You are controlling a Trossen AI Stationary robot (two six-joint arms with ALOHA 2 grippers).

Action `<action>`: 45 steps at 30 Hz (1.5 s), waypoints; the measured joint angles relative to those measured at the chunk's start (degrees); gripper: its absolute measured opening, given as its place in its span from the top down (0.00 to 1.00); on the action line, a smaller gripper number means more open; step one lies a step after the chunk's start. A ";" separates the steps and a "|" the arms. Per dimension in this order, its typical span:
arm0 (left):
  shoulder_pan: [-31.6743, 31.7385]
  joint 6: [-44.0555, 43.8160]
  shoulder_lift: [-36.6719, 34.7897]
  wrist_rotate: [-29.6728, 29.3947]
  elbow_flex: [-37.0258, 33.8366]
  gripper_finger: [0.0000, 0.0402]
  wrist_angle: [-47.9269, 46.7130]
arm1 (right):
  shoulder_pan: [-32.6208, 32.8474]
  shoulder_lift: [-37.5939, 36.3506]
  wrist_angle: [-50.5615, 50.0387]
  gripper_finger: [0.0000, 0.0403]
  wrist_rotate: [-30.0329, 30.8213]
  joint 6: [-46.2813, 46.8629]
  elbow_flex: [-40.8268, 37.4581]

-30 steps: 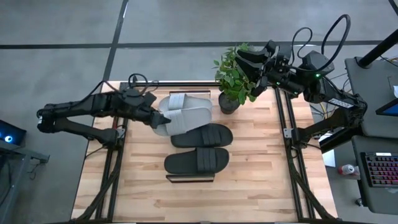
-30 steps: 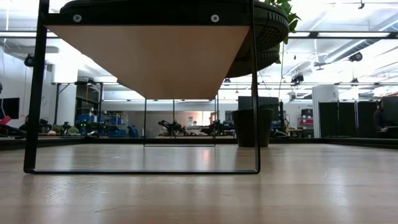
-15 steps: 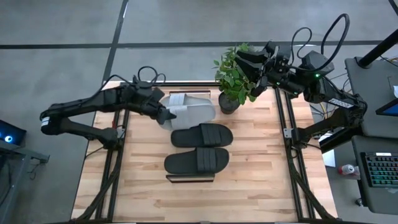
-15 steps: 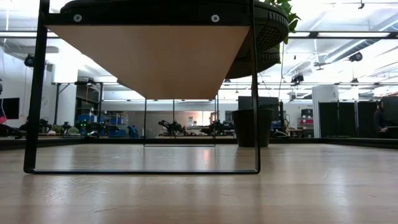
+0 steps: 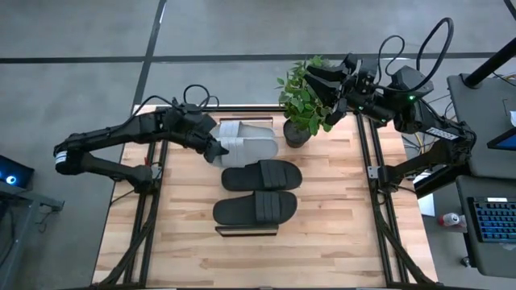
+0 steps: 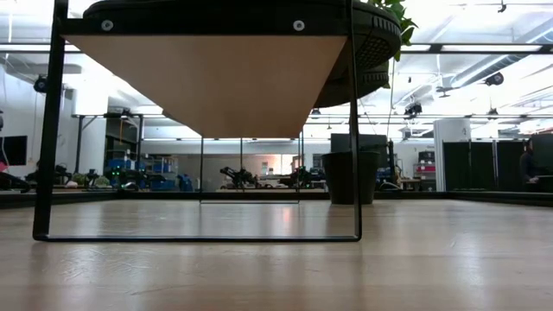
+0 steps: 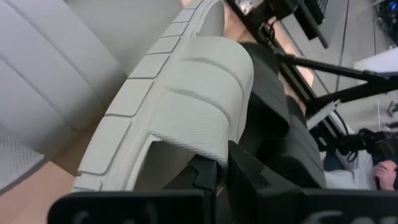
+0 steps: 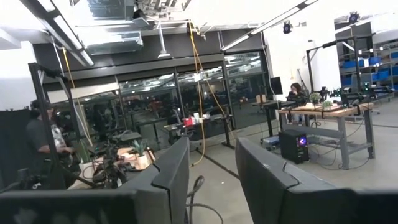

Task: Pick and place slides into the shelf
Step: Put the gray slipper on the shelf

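Note:
Two pale grey slides [image 5: 248, 141] lie side by side across the far end of the shelf [image 6: 207, 78]. Two black slides [image 5: 262, 175] [image 5: 255, 207] lie across it nearer the front. My left gripper [image 5: 216, 151] is shut at the left end of the nearer grey slide [image 7: 193, 106]. My right gripper [image 5: 318, 80] hangs open, high up by the plant, with nothing between its fingers [image 8: 168, 174]. In the low view the shelf's underside, its dark end rail [image 6: 54, 130] and the overhanging black soles [image 6: 376, 43] show. My left gripper meets the nearer grey slide at its left end, on the strap's edge, with its shut fingertips. The fingers come from the table's left, slanting down, along the slide's length. The slide lies flat on the shelf beside the other grey one.
A potted plant [image 5: 302, 101] stands at the far right of the wooden tabletop [image 5: 339, 242], close to the grey slides' right ends. Dark frame rails [image 5: 149, 217] [image 5: 379, 217] run along both sides of the table. Bare wood lies near the front edge.
My left gripper has gone toward the table's far edge and a little right, rolling as it went. The nearer grey slide, which lay slanted, has swung toward the far edge and now lies square across the shelf, close against the other grey slide.

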 joint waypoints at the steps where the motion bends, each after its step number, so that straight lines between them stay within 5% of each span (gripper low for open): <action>1: 0.06 0.36 0.39 0.78 -0.02 1.00 -0.13 | 0.00 0.00 0.02 0.70 0.00 0.00 0.00; 18: 1.47 0.57 2.11 9.64 -0.03 1.00 -0.51 | 0.00 0.00 0.04 0.70 0.00 0.00 0.00; 45: 3.70 -0.94 1.92 8.59 -4.10 0.95 -0.42 | 0.00 0.00 0.13 0.71 0.00 0.42 0.00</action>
